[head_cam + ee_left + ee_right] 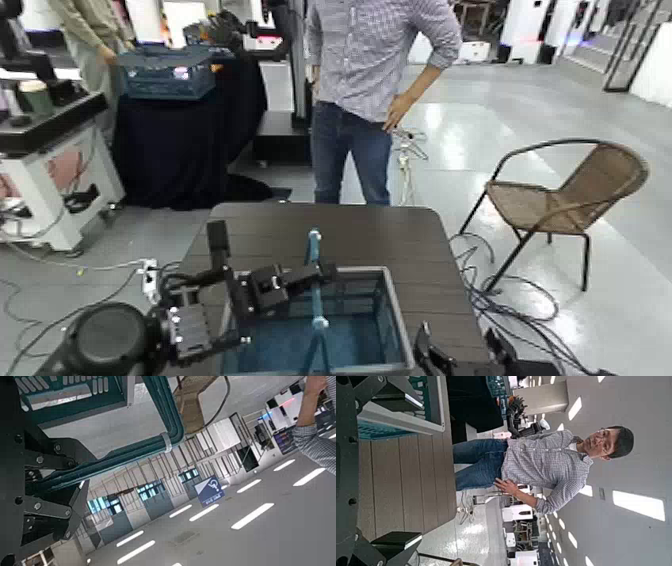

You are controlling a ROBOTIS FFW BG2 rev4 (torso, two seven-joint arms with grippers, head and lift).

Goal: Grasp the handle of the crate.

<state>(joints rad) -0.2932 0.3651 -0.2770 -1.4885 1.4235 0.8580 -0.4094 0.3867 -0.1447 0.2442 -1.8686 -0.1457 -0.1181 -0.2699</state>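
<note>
My left gripper [300, 275] at the handle [314, 262]; one crate [396, 312], one handle, two arms.

Nearest, at 6 o'clock on the table [400, 235], sits my one blue crate, its near end cut off by the frame. Its single teal handle stands upright over the middle. My left gripper reaches in from 9 o'clock, fingers [47, 475] set narrowly about the handle [127, 451]; a firm clamp is hard to confirm. My right gripper [430, 355] waits at 5 o'clock, mostly cropped, so its opening I cannot tell. Farther, at 12 o'clock, one person [375, 70] stands; one chair [560, 200] at 2 o'clock.
</note>
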